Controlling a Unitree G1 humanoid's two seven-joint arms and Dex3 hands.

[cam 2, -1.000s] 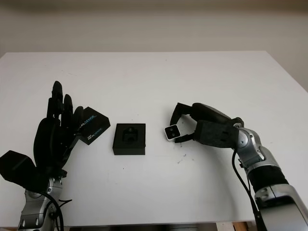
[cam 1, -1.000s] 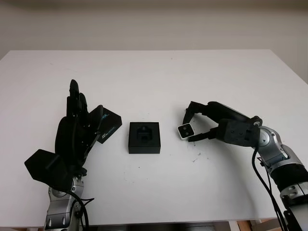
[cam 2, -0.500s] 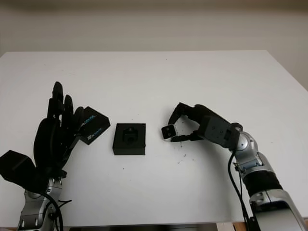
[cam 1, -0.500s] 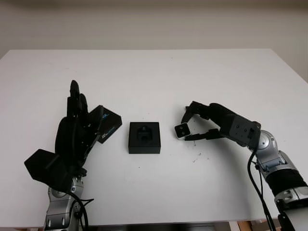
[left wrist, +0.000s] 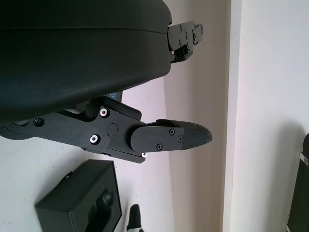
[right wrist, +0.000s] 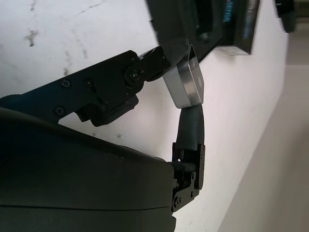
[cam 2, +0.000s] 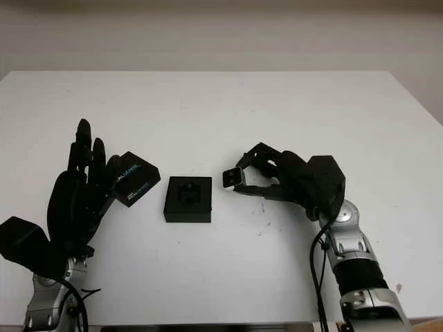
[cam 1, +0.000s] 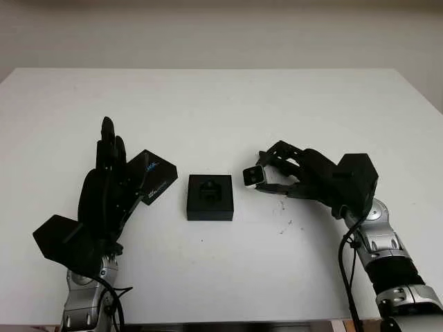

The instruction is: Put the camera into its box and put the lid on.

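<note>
A small silver camera (cam 1: 253,176) with a dark front is held off the table in my right hand (cam 1: 273,173), just right of the box. In the right wrist view the fingers pinch the camera (right wrist: 188,83) on two sides. The open black box (cam 1: 210,197) sits mid-table with a moulded recess facing up. Its black lid (cam 1: 151,178) with blue lettering lies tilted to the left of the box. My left hand (cam 1: 109,181) stands raised and open beside the lid, partly covering its left edge.
The white table (cam 1: 221,104) reaches back to a pale wall. Small dark scuff marks (cam 1: 285,226) lie on the tabletop below my right hand. Wide bare surface lies behind the box and at the front middle.
My right hand has lifted the camera and carried it left, closer to the box, while the forearm swung up. The left hand, the lid and the box stayed put.
</note>
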